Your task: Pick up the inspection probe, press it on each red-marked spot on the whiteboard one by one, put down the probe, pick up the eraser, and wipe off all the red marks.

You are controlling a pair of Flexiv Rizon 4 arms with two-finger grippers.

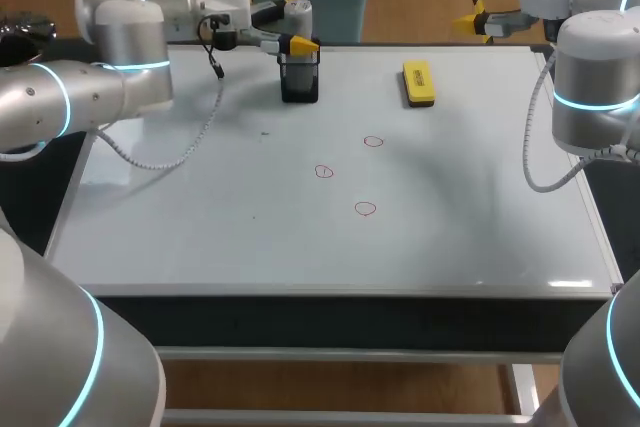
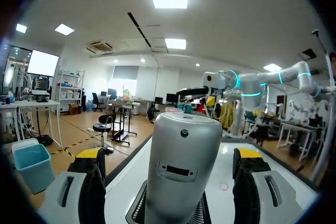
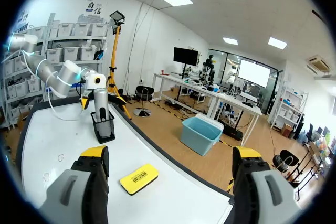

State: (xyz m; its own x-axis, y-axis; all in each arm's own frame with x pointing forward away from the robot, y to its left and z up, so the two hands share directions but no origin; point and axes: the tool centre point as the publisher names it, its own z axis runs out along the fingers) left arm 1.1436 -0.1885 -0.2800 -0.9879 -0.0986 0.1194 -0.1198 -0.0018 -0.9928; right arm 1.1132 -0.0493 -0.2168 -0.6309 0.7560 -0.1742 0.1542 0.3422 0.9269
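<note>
Three red marks (image 1: 323, 171) on the board, probe parked in its holder

Left gripper (image 1: 300, 44) sits level at the far edge of the whiteboard (image 1: 200, 227), its fingers spread wide either side of the silver probe (image 2: 181, 163). There is a gap on both sides, so no grip on it. The probe stands upright in the black mesh holder (image 1: 300, 85). Over at the far right corner, the right gripper (image 3: 169, 156) hangs wide open and empty-handed, with the yellow eraser (image 1: 418, 83) flat on the board ahead of it. The three red circles sit near the board's middle, well apart from both tools.

Bright overhead light, shadows across whiteboard (image 1: 200, 227)
</note>
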